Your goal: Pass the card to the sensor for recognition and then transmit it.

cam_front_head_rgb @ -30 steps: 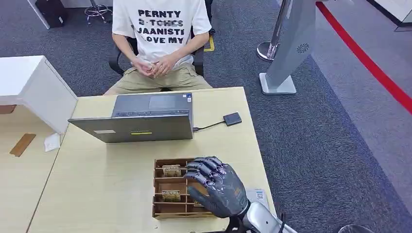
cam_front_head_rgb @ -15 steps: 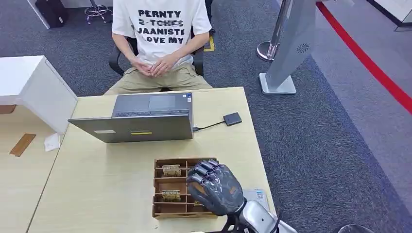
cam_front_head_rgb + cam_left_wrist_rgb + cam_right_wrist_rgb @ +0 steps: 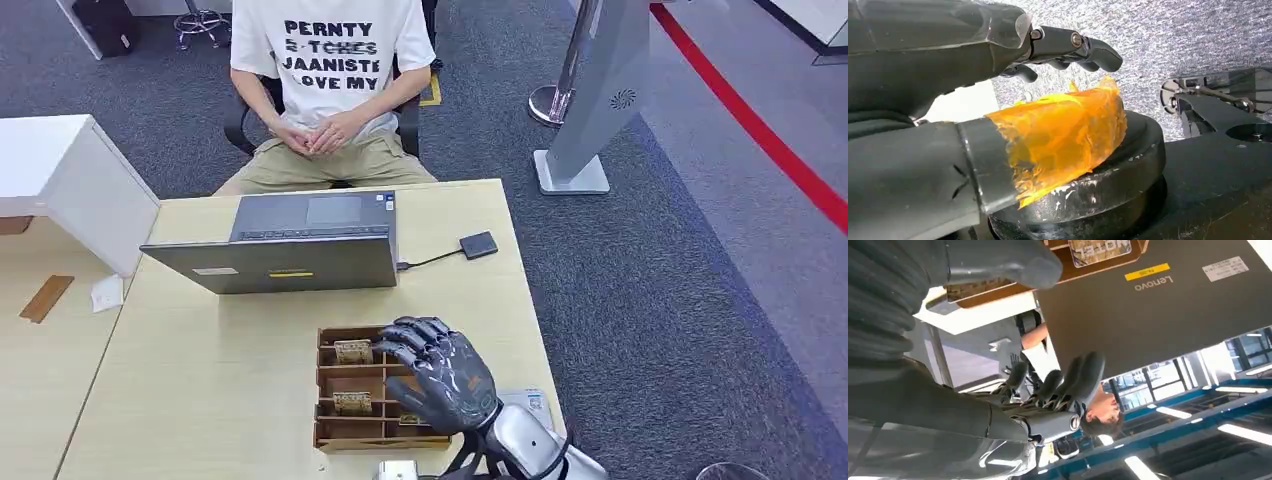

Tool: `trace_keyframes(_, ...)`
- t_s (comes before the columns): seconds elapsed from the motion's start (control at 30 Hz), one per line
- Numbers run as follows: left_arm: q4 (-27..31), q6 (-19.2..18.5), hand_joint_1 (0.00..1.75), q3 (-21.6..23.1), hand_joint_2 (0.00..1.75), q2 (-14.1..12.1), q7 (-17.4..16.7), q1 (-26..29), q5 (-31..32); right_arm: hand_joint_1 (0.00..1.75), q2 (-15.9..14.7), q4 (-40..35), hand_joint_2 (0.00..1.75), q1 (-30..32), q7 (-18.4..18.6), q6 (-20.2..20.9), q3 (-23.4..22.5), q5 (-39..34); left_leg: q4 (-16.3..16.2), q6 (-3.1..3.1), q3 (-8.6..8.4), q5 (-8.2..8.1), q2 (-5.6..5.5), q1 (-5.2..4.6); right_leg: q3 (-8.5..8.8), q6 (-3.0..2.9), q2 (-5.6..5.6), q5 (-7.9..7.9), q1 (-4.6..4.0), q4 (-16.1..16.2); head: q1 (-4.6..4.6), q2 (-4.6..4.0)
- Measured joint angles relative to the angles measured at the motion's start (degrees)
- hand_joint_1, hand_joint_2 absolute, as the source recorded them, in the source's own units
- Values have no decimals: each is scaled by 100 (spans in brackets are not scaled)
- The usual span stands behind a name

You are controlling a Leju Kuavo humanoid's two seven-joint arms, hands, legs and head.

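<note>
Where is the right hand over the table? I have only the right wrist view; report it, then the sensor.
Observer: The right hand hovers over the right part of the wooden card box, by the near edge of the table.
Operator: Locate the sensor.
Observer: The small black reader lies right of the laptop, cabled to it, beyond the box.
Operator: Report the left hand.
Observer: The left hand hangs over grey carpet, holding nothing.

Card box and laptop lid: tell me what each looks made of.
Card box: thin brown wood or stiff board, matte, judging by its flat slotted dividers and darker cut edges. Laptop lid: smooth dark grey shell, metal or plastic; the look leaves it open.
</note>
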State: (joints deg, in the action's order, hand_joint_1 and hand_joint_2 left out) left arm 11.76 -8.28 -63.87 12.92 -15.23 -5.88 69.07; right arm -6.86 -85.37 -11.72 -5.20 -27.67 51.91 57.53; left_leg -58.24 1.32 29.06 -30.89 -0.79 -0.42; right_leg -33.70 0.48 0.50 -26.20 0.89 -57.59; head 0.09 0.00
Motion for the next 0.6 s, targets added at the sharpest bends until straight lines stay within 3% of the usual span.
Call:
trace_keyframes(0.07,0,0,0,2,0,0,-11,-1,2,66,31,46,175,-9,9,40,-2,-13,0,0,0,0,0,0,0,0,0,0,0,0,0,0)
trace_keyframes(0.13,0,-2,0,2,0,0,-29,-3,2,73,64,99,175,-23,31,81,-4,-15,0,0,0,0,0,0,0,0,0,0,0,0,0,0)
trace_keyframes(0.33,0,-9,0,7,0,0,-40,-6,28,68,160,269,175,-88,35,149,-22,-31,0,0,0,0,0,0,0,0,0,0,0,0,0,0)
trace_keyframes(0.37,0,-11,0,11,0,0,-39,-6,33,79,175,302,175,-100,35,164,-33,-31,0,0,0,0,0,0,0,0,0,0,0,0,0,0)
trace_keyframes(0.43,0,-13,0,13,0,2,-42,-7,37,79,203,356,175,-116,39,184,-66,-46,0,0,0,0,0,0,0,0,0,0,0,0,0,0)
trace_keyframes(0.5,0,-13,0,15,0,0,-42,-8,37,63,221,409,175,-131,41,186,-94,-46,0,0,0,0,0,0,0,0,0,0,0,0,0,0)
trace_keyframes(0.53,0,-15,0,15,0,2,-42,-8,37,65,232,431,175,-134,41,188,-107,-48,0,0,0,0,0,0,0,-1,0,0,0,0,0,0)
trace_keyframes(0.57,0,-15,0,15,0,2,-44,-8,37,86,238,450,175,-138,41,197,-116,-48,0,0,0,0,0,0,0,-1,0,0,0,0,0,0)
trace_keyframes(0.6,0,-17,0,15,0,0,-44,-8,39,91,245,470,175,-139,41,208,-127,-48,0,0,0,0,0,0,0,0,0,0,0,0,0,0)
